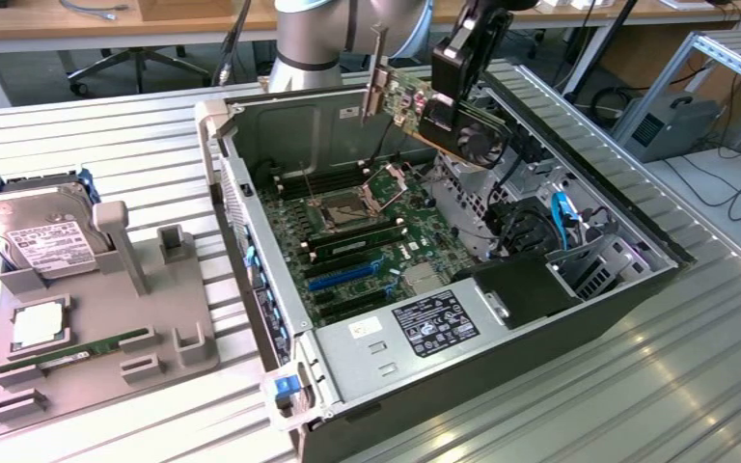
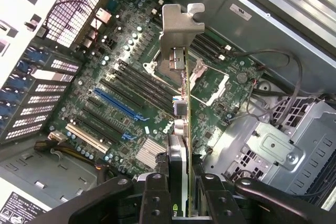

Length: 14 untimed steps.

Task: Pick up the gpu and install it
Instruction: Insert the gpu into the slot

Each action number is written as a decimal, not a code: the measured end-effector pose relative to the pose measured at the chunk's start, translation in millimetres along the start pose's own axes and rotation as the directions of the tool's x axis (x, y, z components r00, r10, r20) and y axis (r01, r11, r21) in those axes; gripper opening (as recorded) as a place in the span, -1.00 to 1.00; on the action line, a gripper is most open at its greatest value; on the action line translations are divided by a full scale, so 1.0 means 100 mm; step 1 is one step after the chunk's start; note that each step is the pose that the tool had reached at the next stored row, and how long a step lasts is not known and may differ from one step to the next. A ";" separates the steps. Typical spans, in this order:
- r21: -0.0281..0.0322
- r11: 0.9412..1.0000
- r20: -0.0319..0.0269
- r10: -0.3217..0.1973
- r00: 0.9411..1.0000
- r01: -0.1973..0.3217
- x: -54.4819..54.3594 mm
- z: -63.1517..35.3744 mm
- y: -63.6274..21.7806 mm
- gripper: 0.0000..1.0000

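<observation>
Our hand (image 2: 181, 200) pinches the gpu (image 2: 179, 124) edge-on, aloft over the motherboard (image 2: 105, 119) in the open case (image 1: 235, 145); we judge it mid-carry, and seating calls for squaring it above a slot

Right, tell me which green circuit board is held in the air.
The gpu, held on edge in the claw above the open computer case. The RAM stick lies flat on the grey holder; the motherboard sits inside the case.

The exterior view looks down from afar into the open grey computer case (image 1: 344, 352). The wrist view closely faces its green motherboard (image 2: 215, 90), which both views share.
</observation>
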<state>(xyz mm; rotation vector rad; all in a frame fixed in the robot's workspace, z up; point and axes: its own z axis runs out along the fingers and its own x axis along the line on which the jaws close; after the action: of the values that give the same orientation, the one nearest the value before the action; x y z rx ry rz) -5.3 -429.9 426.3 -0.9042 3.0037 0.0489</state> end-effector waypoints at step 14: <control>-0.001 0.999 -0.001 -0.038 0.999 0.038 0.00 0.002 0.000 -0.46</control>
<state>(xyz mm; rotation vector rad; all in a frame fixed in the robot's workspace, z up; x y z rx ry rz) -5.4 -429.9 426.1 -0.9620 2.9863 0.0492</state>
